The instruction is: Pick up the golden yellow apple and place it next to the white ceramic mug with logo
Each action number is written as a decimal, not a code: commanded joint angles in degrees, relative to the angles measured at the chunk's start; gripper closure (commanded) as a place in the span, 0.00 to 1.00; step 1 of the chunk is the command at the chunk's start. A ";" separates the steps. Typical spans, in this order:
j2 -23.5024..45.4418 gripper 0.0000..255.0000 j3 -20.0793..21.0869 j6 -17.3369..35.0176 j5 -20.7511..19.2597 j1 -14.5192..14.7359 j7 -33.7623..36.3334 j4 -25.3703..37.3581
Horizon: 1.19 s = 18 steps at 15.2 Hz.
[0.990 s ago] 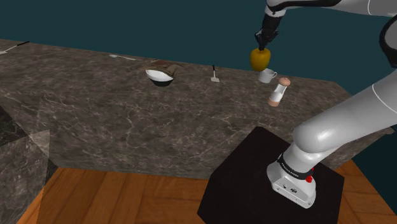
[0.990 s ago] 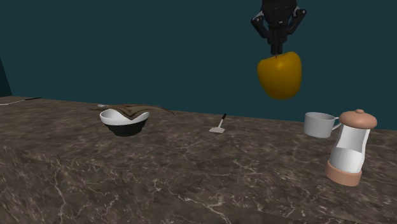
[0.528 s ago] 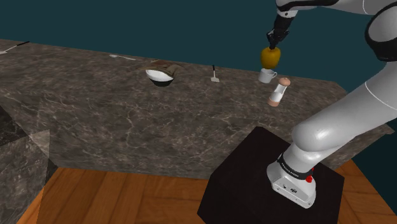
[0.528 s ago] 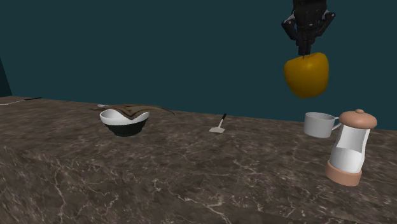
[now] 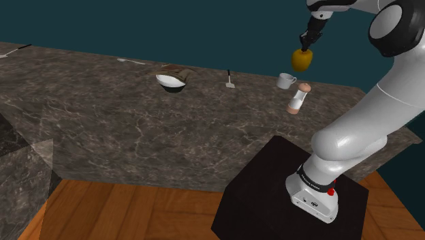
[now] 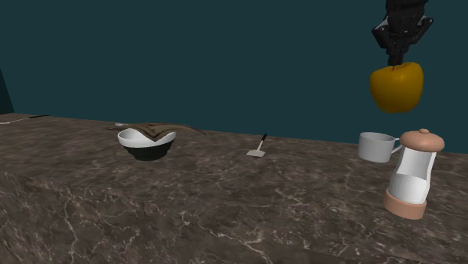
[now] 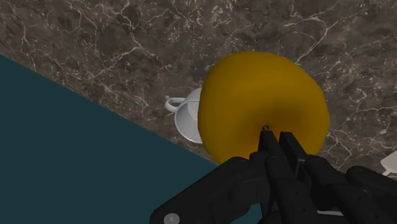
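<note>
The apple (image 6: 395, 88) is clasped at its stem by the gripper (image 6: 400, 59). Its stem end is pointed up, above the mug (image 6: 375, 147).

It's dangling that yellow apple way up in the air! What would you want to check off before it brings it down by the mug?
1. Grip: the gripper is shut on the top of the yellow apple. Ok.
2. Clearance: the apple hangs well above the marble counter. Ok.
3. White mug upright, handle out to the side. Ok.
4. Bare counter beside the mug, on the second exterior view's left. Ok.
5. Aim: in the wrist view the apple covers part of the mug, so it may hang over the mug rather than beside it. Cannot tell.
6. The mill stands close to the mug; room between them: cannot tell.
</note>
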 commanded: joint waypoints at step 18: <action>2.87 1.00 -1.09 13.35 0.68 -0.90 -0.92 -10.46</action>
